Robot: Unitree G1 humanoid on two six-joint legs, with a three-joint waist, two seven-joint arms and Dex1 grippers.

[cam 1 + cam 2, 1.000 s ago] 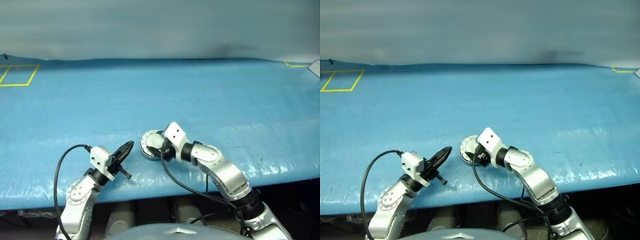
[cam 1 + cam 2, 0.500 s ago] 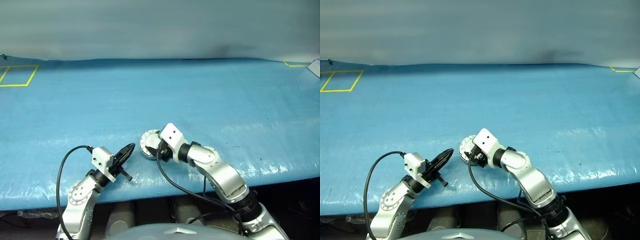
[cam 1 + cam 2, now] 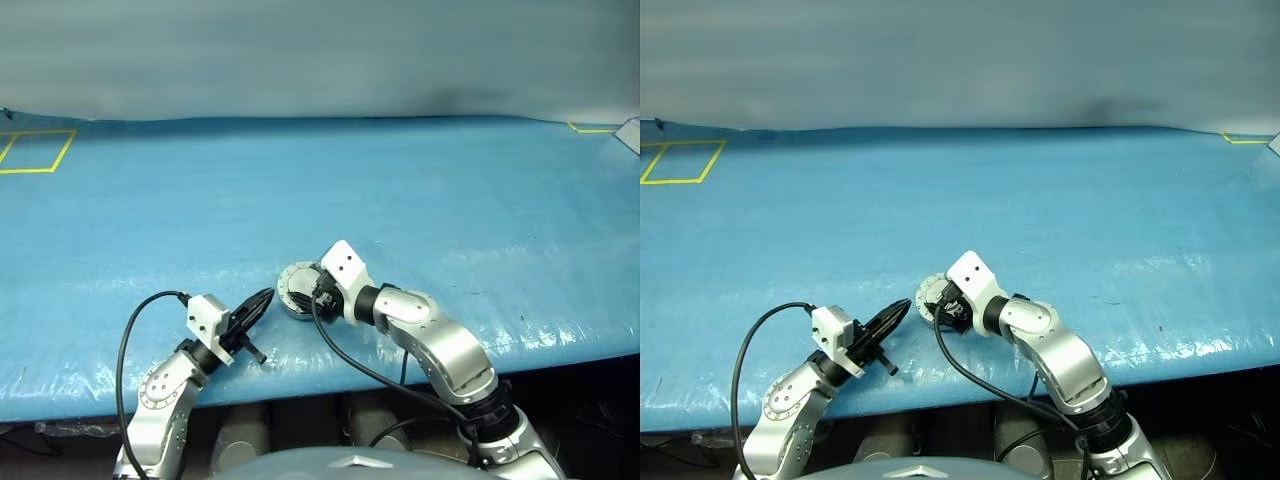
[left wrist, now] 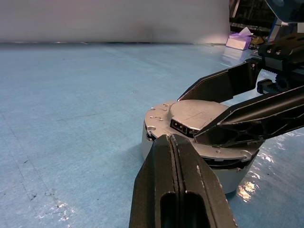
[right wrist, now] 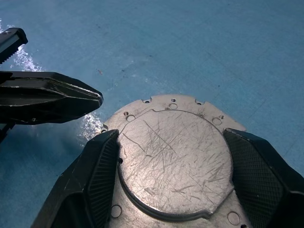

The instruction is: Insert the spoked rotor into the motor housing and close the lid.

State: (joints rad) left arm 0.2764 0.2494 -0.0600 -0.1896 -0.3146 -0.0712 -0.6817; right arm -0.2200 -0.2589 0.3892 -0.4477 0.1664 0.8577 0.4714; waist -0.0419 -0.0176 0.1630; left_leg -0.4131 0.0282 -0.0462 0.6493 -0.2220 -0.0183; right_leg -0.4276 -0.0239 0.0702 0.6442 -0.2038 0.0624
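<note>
Worktop [image 3: 420,190] first: wide blue sheet, with the motor housing [image 4: 228,173] near its front edge and the lid [image 5: 173,161] lying flat on top, so the closing step looks nearly done. The spoked rotor is presumably inside, though that cannot be checked. The right pincer [image 5: 173,178] stands apart, one finger on each side of the lid, close to its rim; whether the pads touch metal I cannot tell. To finish well, it should press straight down and evenly, so the scalloped edge seats all round. The left pincer [image 4: 175,156], fingers together, points at the near wall of the housing and could brace it against sliding. The left wrist view shows the seam between lid and cup from the side; the right wrist view shows the lid's scratched face and rim holes.
</note>
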